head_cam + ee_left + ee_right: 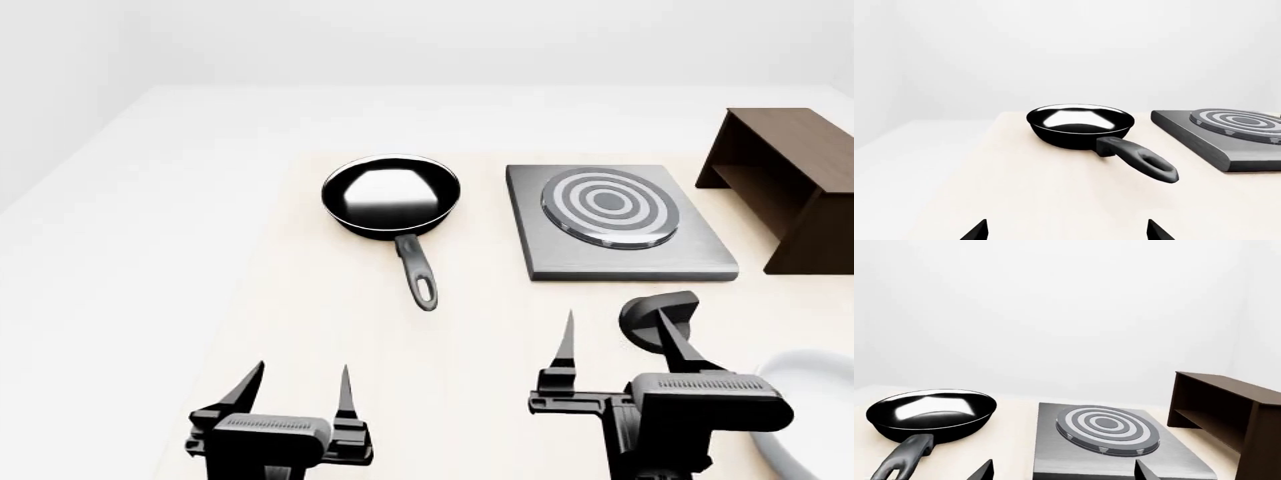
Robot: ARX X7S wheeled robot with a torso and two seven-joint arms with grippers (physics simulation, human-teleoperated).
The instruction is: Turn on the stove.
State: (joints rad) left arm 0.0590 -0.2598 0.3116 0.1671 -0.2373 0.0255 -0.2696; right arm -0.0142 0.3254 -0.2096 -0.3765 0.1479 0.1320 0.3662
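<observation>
Both grippers released, empty: left gripper [296, 388] near table edge; right gripper [621, 345] just before stove [617, 222]; its knob [657, 315] lies below the right finger (partly hidden); best to centre jaws around knob, then twist squarely.

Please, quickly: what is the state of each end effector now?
Left end effector: open, holding nothing.
Right end effector: open, holding nothing, near the knob.

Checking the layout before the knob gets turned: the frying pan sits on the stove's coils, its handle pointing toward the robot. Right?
Not quite. The frying pan sits on the table beside the stove, to its left, not on the coils, as the head view shows. Its handle does point toward the robot.
</observation>
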